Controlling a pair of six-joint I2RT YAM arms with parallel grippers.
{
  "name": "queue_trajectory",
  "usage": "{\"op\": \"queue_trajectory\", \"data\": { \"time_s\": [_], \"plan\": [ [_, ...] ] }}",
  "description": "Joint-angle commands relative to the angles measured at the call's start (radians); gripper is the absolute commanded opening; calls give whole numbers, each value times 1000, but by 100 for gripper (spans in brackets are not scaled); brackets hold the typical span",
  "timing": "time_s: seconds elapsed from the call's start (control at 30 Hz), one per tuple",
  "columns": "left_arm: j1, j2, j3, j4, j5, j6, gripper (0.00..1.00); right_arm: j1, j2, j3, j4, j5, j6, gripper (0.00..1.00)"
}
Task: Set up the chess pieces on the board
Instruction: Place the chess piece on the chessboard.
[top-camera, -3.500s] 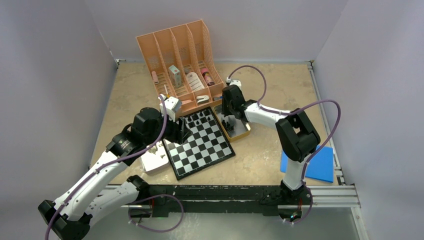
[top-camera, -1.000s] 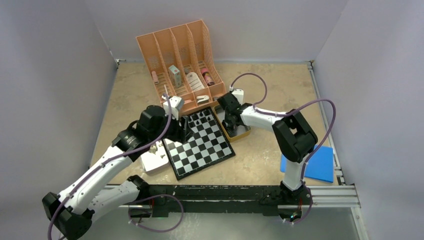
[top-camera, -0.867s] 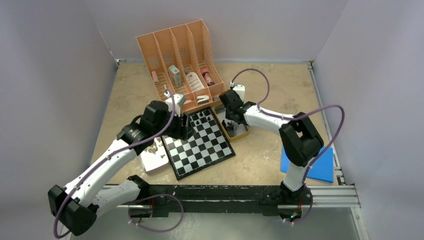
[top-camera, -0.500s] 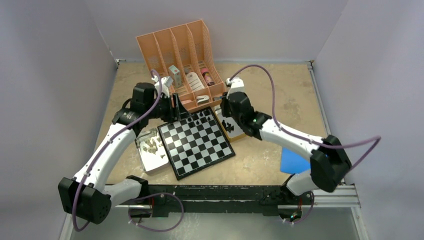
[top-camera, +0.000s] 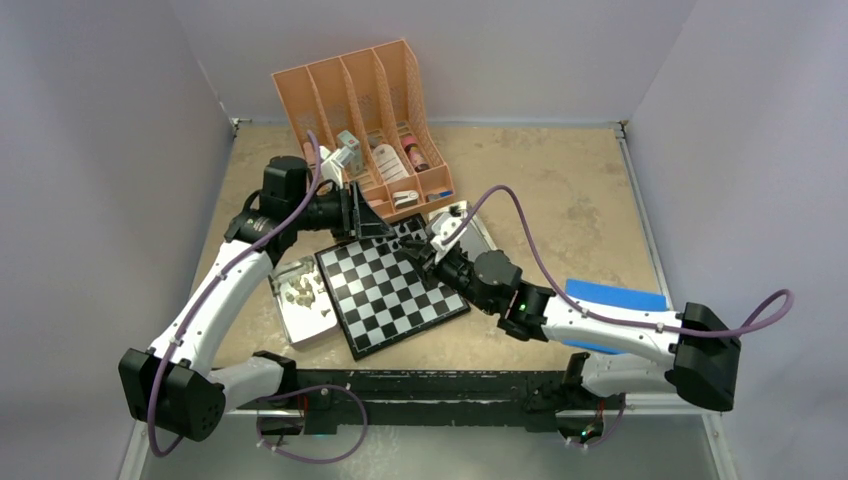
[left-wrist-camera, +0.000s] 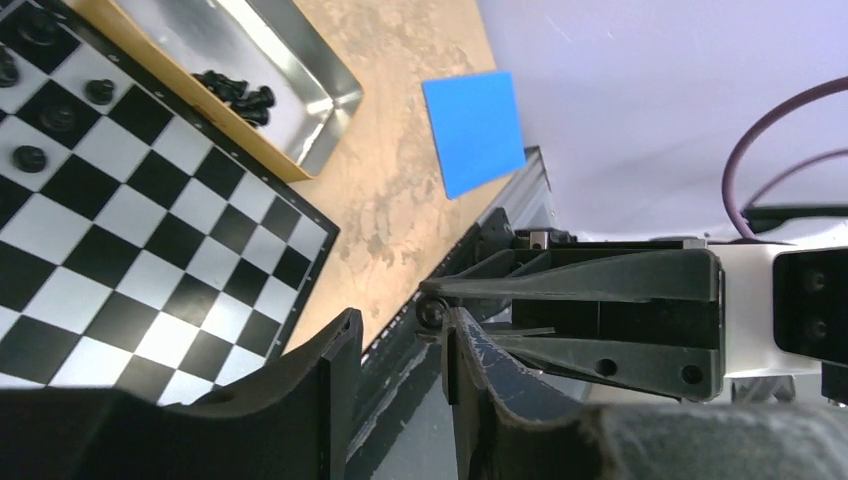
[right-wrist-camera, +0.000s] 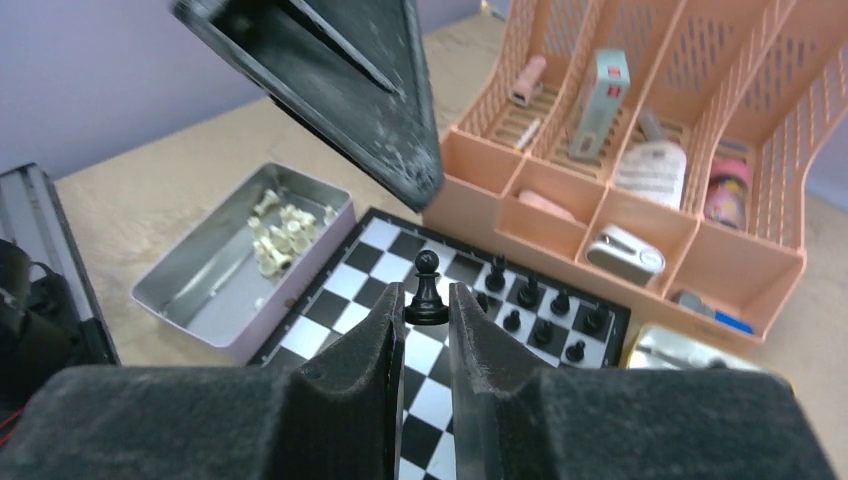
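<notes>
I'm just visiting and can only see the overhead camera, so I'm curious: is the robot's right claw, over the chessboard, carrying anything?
Observer: Yes. Its wrist camera shows the right gripper pinching a black pawn upright between its fingertips.
Operator: And the other claw?
Observer: The left gripper is empty. Its jaws stand apart with nothing between them.
Operator: Are more black pieces waiting somewhere?
Observer: Yes. A small heap of black pieces lies in a metal tray beside the board.
</notes>
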Motion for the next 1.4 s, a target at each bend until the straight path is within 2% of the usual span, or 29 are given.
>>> {"op": "queue_trajectory", "data": {
  "time_s": [0.0, 0.47, 0.6, 1.1, 1.37],
  "plan": [
    [7, -14, 15, 89, 144, -50, 33, 36, -47, -7, 171, -3, -93, 14],
    [7, -19, -29, 114, 229, -39, 33, 70, -20, 22, 177, 55, -90, 13],
    [7, -20, -37, 108, 235, -28, 31, 71, -11, 21, 192, 76, -79, 13],
    [7, 0, -64, 165, 257, -49, 30, 72, 6, 27, 190, 38, -87, 14],
    [7, 2, -78, 167, 252, -40, 19, 72, 8, 21, 205, 46, -90, 14]
  ]
}}
